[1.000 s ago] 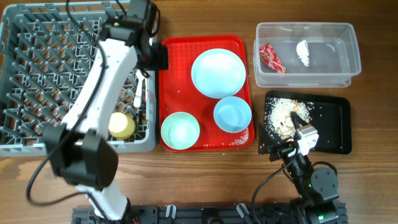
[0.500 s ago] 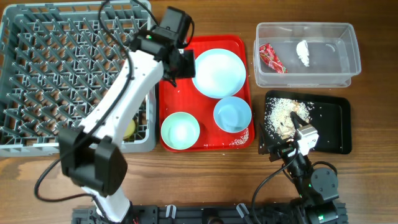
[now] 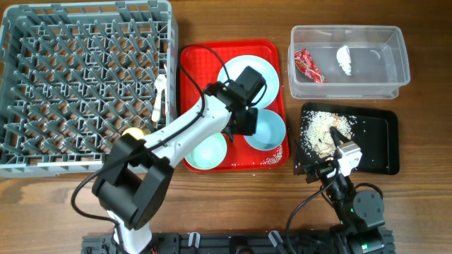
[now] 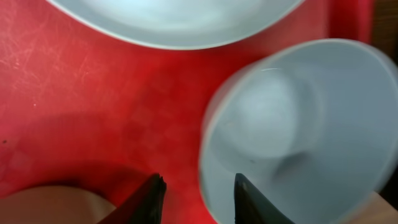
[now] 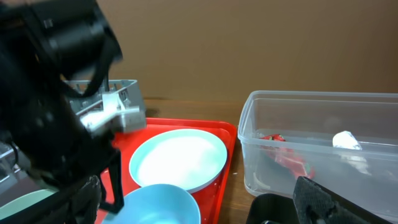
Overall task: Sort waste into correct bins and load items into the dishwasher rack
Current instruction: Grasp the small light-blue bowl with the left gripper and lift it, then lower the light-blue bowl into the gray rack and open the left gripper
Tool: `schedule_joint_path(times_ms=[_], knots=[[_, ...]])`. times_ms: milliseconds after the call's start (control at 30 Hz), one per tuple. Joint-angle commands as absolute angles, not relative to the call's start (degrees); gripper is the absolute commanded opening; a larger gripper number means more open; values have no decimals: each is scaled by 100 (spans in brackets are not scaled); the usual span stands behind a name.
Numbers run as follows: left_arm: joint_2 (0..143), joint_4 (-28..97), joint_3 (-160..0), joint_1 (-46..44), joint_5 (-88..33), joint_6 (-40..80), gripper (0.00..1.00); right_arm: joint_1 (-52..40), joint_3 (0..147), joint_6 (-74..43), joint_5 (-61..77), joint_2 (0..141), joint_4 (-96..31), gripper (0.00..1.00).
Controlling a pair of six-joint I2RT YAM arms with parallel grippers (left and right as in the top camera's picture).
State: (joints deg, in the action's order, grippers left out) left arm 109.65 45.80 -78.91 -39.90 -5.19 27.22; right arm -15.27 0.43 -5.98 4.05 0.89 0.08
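Note:
My left gripper (image 3: 244, 121) is open and low over the red serving tray. In the left wrist view (image 4: 199, 186) its fingers straddle the left rim of the pale-blue bowl (image 4: 298, 124) (image 3: 267, 130), one inside and one over the tray. The round plate (image 3: 247, 79) (image 4: 174, 18) lies just behind, and a green bowl (image 3: 205, 149) lies at the front left. The grey rack (image 3: 78, 85) holds a white utensil (image 3: 159, 97) and the yellow cup (image 3: 131, 132), which my arm mostly hides. My right gripper (image 3: 337, 158) (image 5: 196, 186) is open and empty at the black tray.
The clear tub (image 3: 395, 70) (image 5: 311, 124) holds the red wrapper (image 3: 307, 65) (image 5: 287, 157) and the tissue wad (image 3: 344, 60) (image 5: 346, 140). The black tray (image 3: 378, 144) holds rice scraps (image 3: 319, 130). The red serving tray (image 3: 196, 70) has some grains at its front right corner.
My left arm has swung right from the rack, across the red tray, down to the blue bowl. The right arm has not moved.

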Motion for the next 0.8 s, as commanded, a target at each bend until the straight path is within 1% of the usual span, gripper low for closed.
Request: schedule_joint_path(times_ms=[0, 67, 100, 133, 233, 300, 333, 400, 433, 500, 600, 700, 767], knots=[[11251, 4357, -7714, -3920, -379, 2794, 26, -1503, 30, -639, 449, 21, 27, 100], [11327, 4206, -7714, -3922, -379, 2788, 22, -1503, 30, -639, 449, 21, 25, 100], [11325, 4174, -7714, -3927, -377, 2773, 11, -1503, 30, -639, 449, 21, 25, 100], [11286, 4219, -7754, -3916, -379, 2766, 4, -1503, 30, -639, 449, 21, 27, 100], [10991, 4919, -8342, -3752, -342, 2768, 4, -1503, 30, -642, 449, 21, 25, 100], [10709, 5511, -8892, -3614, 126, 2742, 4, -1503, 30, -639, 449, 21, 25, 100], [10556, 5846, -9194, -3542, 642, 2724, 4, -1503, 30, -642, 449, 21, 27, 100], [10300, 6482, -9664, -3411, 2093, 2729, 4, -1503, 30, -639, 449, 21, 25, 100], [10151, 6790, -9821, -3306, 3225, 2731, 4, -1503, 30, -639, 449, 21, 25, 100], [10012, 7122, -9824, -3015, 4783, 2729, 4, -1503, 30, -639, 449, 21, 27, 100], [10068, 7286, -9623, -2626, 5616, 2751, 4, -1503, 30, -642, 449, 21, 25, 100], [10200, 7067, -9056, -2161, 6626, 2794, 4, -1503, 30, -642, 449, 21, 25, 100], [10296, 6781, -8711, -1920, 7011, 2788, 4, -1503, 30, -642, 449, 21, 25, 100]])
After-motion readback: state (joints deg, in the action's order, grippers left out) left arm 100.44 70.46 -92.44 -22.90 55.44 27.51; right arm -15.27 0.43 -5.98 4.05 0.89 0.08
